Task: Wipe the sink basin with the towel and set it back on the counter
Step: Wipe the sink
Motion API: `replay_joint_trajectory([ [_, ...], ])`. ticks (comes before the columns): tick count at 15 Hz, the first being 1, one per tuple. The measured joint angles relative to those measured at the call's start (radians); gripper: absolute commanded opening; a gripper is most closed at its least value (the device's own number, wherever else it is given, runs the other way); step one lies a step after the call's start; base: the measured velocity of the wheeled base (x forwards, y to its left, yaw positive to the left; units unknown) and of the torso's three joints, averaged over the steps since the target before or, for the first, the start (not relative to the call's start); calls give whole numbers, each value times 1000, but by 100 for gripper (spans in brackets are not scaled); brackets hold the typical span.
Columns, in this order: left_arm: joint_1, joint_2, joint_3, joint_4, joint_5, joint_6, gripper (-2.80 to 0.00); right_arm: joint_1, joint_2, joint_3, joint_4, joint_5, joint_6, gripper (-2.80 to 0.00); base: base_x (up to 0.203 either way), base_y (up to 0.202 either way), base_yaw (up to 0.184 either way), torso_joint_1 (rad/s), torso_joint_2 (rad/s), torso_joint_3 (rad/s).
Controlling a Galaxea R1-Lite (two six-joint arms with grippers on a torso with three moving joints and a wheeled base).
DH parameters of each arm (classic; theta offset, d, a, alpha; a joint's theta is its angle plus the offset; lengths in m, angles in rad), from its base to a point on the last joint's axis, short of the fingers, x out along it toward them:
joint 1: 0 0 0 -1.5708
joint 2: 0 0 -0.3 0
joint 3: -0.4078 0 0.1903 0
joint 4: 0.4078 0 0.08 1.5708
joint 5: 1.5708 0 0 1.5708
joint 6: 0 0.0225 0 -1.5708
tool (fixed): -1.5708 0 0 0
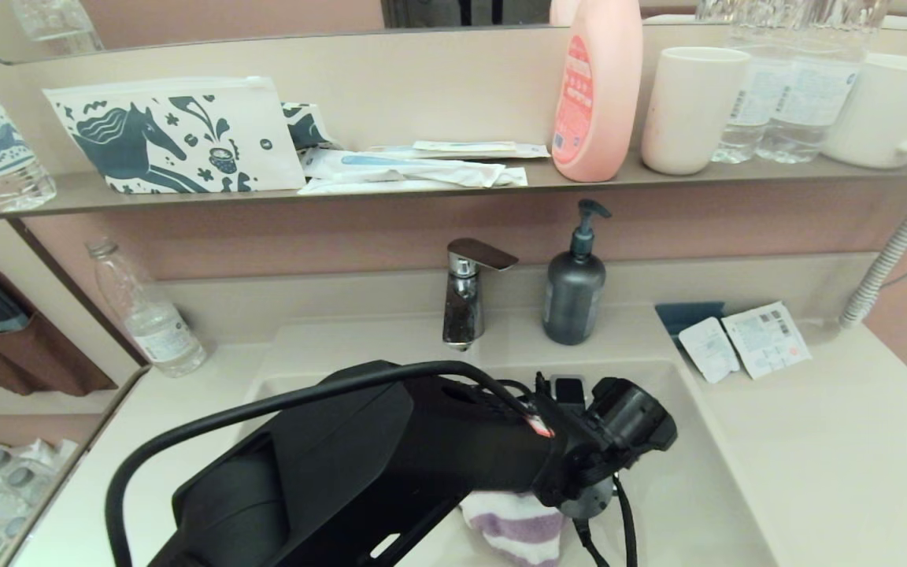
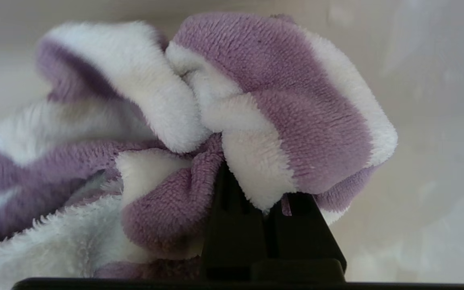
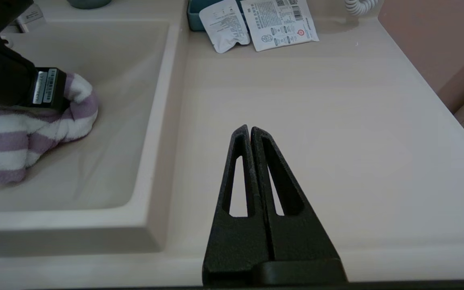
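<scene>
Now the left end effector [image 2: 252, 181], clenched on the towel [image 2: 224, 121], should press flat across the sink basin [image 3: 107, 121], corners too.

The left arm [image 1: 359, 465] hides most of the towel [image 1: 516, 528] and the basin [image 1: 690, 488] floor; the drain is unseen.

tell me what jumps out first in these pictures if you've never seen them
The big black left arm fills the foreground, reaching down into the sink basin. Its left pincer is shut on a bunched purple-and-white striped towel down inside the basin.
</scene>
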Motion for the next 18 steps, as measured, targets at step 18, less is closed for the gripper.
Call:
replay_joint_trajectory([
  [18, 91, -294, 706, -148, -93, -61, -280, 0, 0, 0, 0, 0, 0, -280, 0, 0, 0, 0, 0, 0],
])
